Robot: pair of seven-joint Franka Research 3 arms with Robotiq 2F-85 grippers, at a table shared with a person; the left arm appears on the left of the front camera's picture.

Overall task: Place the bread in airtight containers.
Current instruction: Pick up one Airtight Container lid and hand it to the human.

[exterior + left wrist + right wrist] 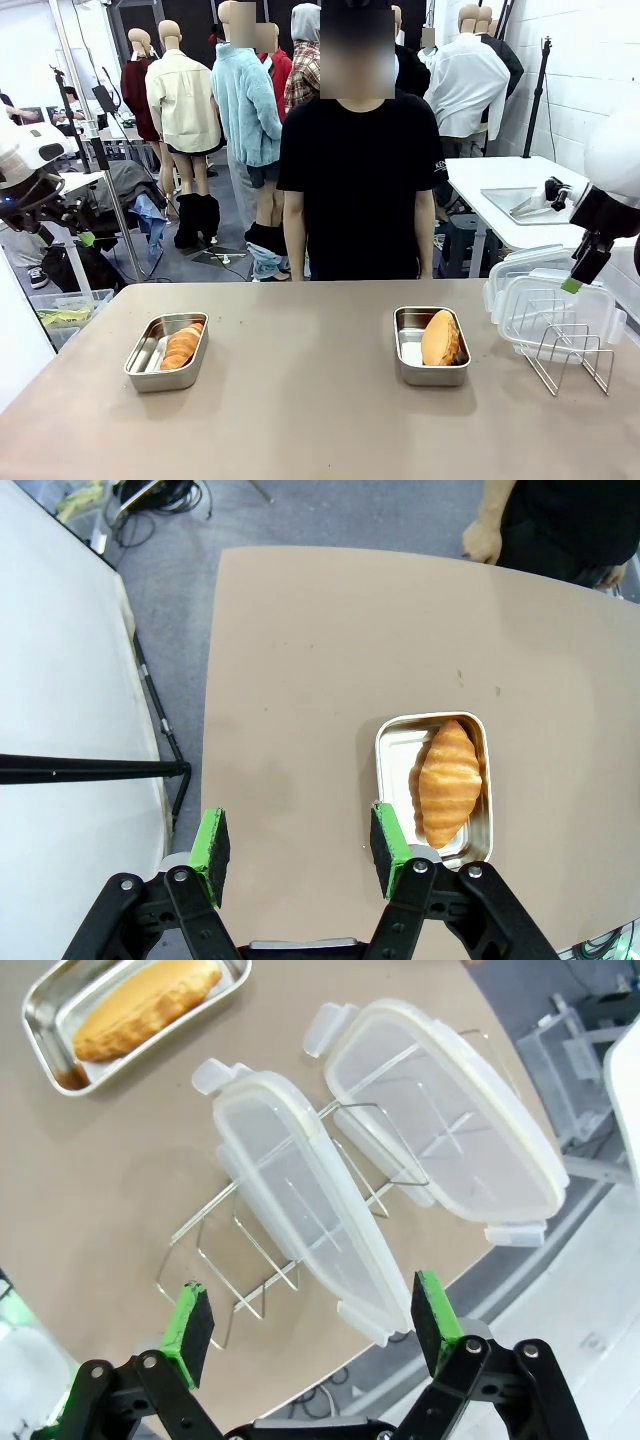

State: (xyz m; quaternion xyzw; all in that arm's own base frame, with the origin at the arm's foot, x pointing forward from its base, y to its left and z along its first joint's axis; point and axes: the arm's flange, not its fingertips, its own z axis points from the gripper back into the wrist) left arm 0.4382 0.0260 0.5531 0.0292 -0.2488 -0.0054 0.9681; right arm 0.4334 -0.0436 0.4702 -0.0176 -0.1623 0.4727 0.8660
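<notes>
Worktop: a broad tan worktop point(300, 425) is shared with a person point(355, 180) standing at its far side.
Rack: a thin wire rack point(575, 372) is set at the right edge, well apart from the middle.
Lids: two clear plastic, white-rimmed snap lids, the nearer lid point(300, 1210) and the farther lid point(440, 1110), are propped tilted in the rack, side by side.
Right: the black, green-padded right hand point(310, 1295) is held above the lids, spread wide, nothing gripped.
Left: the matching left hand point(297, 825) is held over the left end, released and empty.
Pans: two small rectangular stainless-steel pans, the left pan point(140, 372) and the right pan point(405, 352), are set well apart, both uncovered.
Bread: a ridged golden croissant-like roll point(181, 347) is laid in the left pan, a smooth orange-brown oval bun point(441, 338) in the right pan.
Relation: the nearer lid lies straight ahead of the right hand, with its long axis slanted across the finger line. The right arm is judged the closer one for capping.
</notes>
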